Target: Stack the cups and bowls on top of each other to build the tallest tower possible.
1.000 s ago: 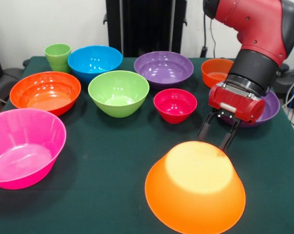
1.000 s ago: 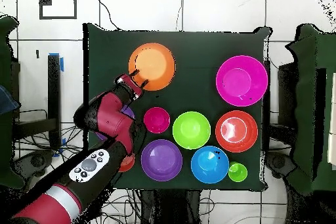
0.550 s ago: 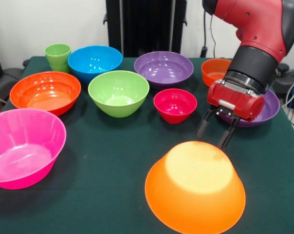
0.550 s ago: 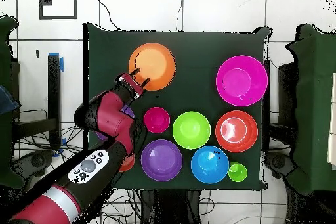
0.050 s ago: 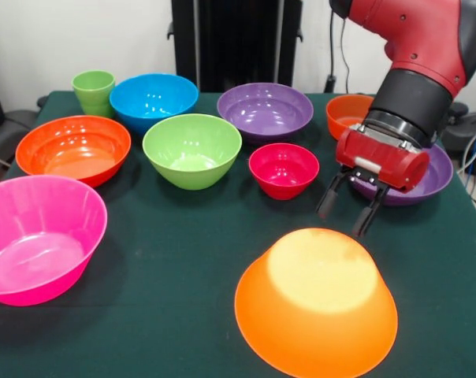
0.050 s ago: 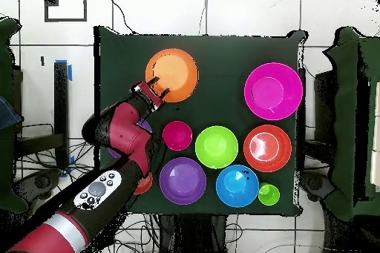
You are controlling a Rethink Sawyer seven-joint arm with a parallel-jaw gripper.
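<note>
Gripper hovering by an upturned orange bowl, tower barely begun

Gripper (image 5: pixel 345 211) fingers are hanging spread apart and holding nothing, pointing down just beyond the far rim of the large upturned orange bowl (image 5: pixel 317 302), apparently not touching it. In the overhead view the gripper (image 6: pixel 156 86) is sitting at the edge of that same orange bowl (image 6: pixel 173 74). The red and black arm (image 5: pixel 418 55) is reaching down into the scene from above.

Moving outward, a wide purple bowl (image 5: pixel 439 177) is lying partly hidden behind the gripper, with a small red-orange bowl (image 5: pixel 348 115) past it. A small magenta-red bowl (image 5: pixel 284 169) is sitting near the gripper, and a second purple bowl (image 5: pixel 265 109) is resting behind that. Further off, a green bowl (image 5: pixel 191 150), a blue bowl (image 5: pixel 154 100) and a light-green cup (image 5: pixel 94 91) are standing upright, the cup just beside the blue bowl. A large red-orange bowl (image 5: pixel 73 148) and a big pink bowl (image 5: pixel 38 236) are lying at the left side of the dark green table (image 5: pixel 183 260).

Judging by the layout, the task is only starting: the upturned orange bowl is serving as the tower's base with nothing on it, and every other bowl and the cup are waiting, separate, to be stacked.

No brands, labels or readable writing are showing.
</note>
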